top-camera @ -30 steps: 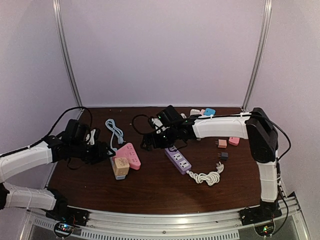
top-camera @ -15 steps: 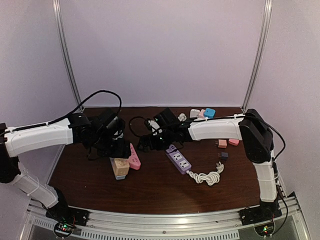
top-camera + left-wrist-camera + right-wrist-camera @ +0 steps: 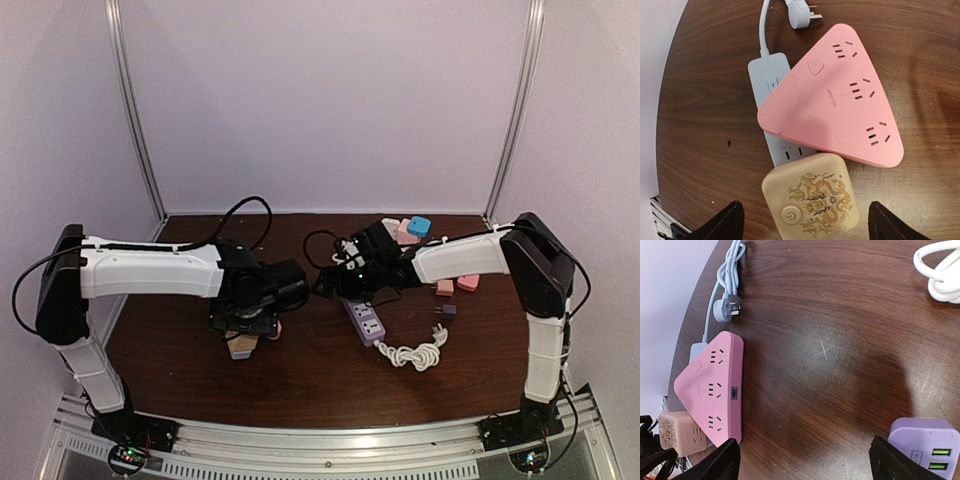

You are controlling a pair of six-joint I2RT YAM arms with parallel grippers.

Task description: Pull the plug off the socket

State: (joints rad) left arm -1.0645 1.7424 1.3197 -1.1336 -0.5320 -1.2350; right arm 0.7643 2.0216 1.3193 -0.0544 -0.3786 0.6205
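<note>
A tan cube plug with a gold dragon print (image 3: 811, 196) is plugged into the end of a grey power strip (image 3: 771, 80). A pink triangular socket (image 3: 835, 100) lies partly over that strip. My left gripper (image 3: 802, 225) is open and hangs right above the plug, one fingertip on each side, not touching it. In the top view the left gripper (image 3: 245, 318) covers most of the plug (image 3: 240, 346). My right gripper (image 3: 802, 462) is open and empty over bare table, between the pink socket (image 3: 712, 385) and a purple power strip (image 3: 927, 445).
The purple power strip (image 3: 362, 318) lies mid-table with a coiled white cable (image 3: 415, 352) at its near end. Small pink adapters (image 3: 445, 287), a black one (image 3: 447, 311) and a blue one (image 3: 419, 224) sit at the right. The grey strip's cable and plug (image 3: 722, 310) trail away.
My left arm has swung right and now sits over the tan plug with its jaws open. My right arm has drawn back to the right, away from the pink socket.
</note>
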